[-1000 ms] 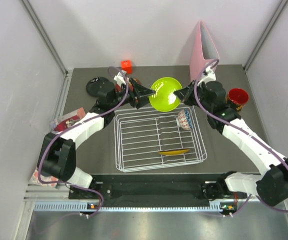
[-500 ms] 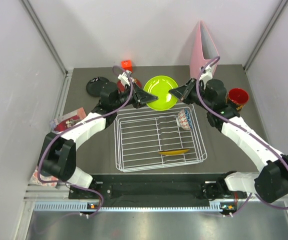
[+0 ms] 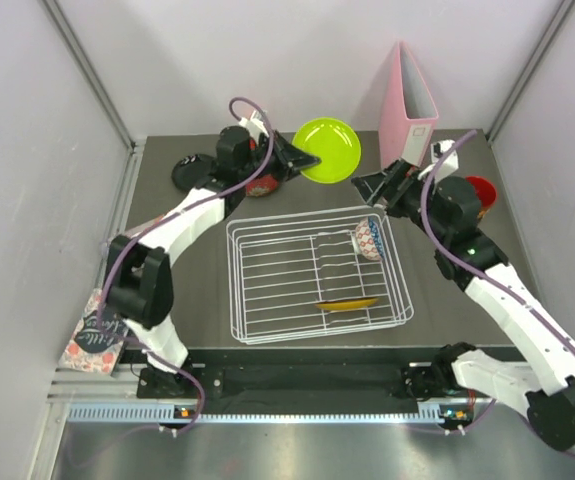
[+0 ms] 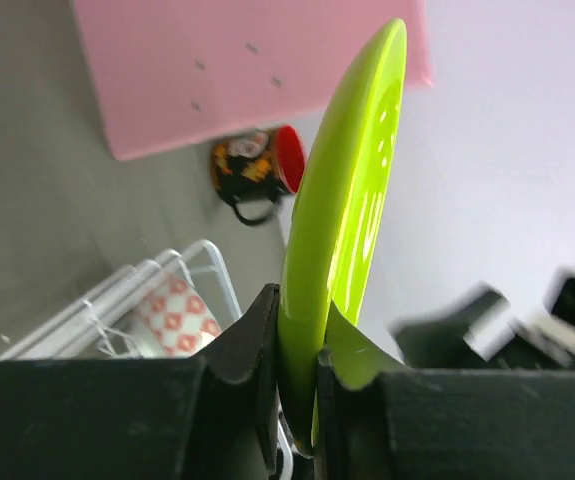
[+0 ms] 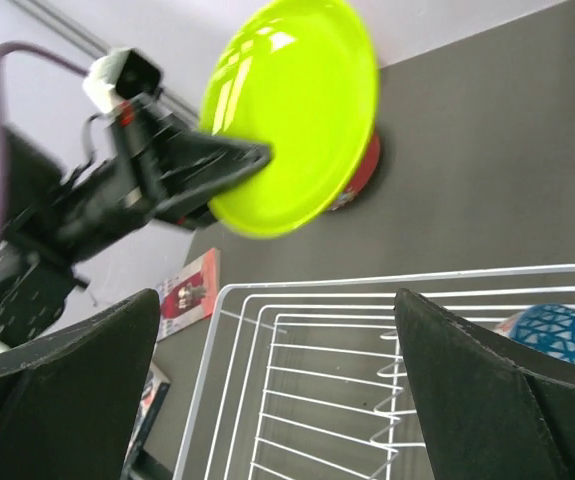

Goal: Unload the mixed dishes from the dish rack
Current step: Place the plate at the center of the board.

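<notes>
We see our left gripper [image 3: 308, 160] pinching the rim of the lime green plate [image 3: 329, 150], one finger pressed on each face of it, as the left wrist view shows plainly. The plate is off the rack [image 3: 317, 272] and held out past its far edge, over the back of the table [image 3: 182, 245], with its face tilted up toward the overhead camera. In the right wrist view a dark red bowl stands on the table partly behind the green plate; we cannot tell how far above it the green plate hangs. Our right gripper [image 3: 371, 186] sits just beyond the rack's far right corner with its fingers [image 5: 77, 385] spread wide and nothing between them. Inside the rack, a bowl [image 3: 370, 239] with a blue and white pattern leans on its side in the far right corner, and a gold plate [image 3: 347, 303] stands on edge near the front rail. A red cup [image 3: 476, 190] with a dark patterned outside stands on the table to the right, partly hidden by the right arm, near a tall pink binder [image 3: 408, 105] standing upright by the back wall. A black plate [image 3: 188, 172] lies flat on the table at the back left, just beside the left arm.
</notes>
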`<move>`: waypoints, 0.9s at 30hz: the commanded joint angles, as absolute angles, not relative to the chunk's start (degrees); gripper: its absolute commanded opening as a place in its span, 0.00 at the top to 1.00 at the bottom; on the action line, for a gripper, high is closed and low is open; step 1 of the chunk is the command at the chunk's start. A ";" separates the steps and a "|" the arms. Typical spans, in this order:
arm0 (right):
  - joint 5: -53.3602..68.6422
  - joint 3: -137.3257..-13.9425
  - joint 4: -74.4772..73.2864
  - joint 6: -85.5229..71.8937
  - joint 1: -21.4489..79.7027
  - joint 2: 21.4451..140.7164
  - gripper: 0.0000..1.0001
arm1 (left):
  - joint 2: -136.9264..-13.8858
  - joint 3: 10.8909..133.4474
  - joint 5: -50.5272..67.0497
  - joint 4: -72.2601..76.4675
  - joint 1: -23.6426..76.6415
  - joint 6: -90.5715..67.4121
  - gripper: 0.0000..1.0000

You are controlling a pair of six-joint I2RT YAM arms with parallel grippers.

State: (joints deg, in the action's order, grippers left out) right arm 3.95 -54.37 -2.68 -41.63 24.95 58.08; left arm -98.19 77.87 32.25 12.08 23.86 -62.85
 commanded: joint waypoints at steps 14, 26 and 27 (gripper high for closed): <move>-2.03 -54.41 -9.58 -33.49 24.87 51.06 0.00 | -138.59 127.60 16.00 -22.05 22.41 -51.68 1.00; -1.85 -53.61 -9.49 -32.96 24.87 51.24 0.00 | -147.83 131.13 16.70 -23.73 21.45 -53.79 0.87; -1.58 -53.61 -9.41 -32.96 24.87 51.50 0.00 | -148.01 131.48 16.61 -23.73 21.45 -54.05 0.82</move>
State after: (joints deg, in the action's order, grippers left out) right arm -1.72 -53.87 -10.76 -34.00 24.95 51.99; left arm -147.33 128.70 17.98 -23.55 21.52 -53.87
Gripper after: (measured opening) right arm 0.995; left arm 0.169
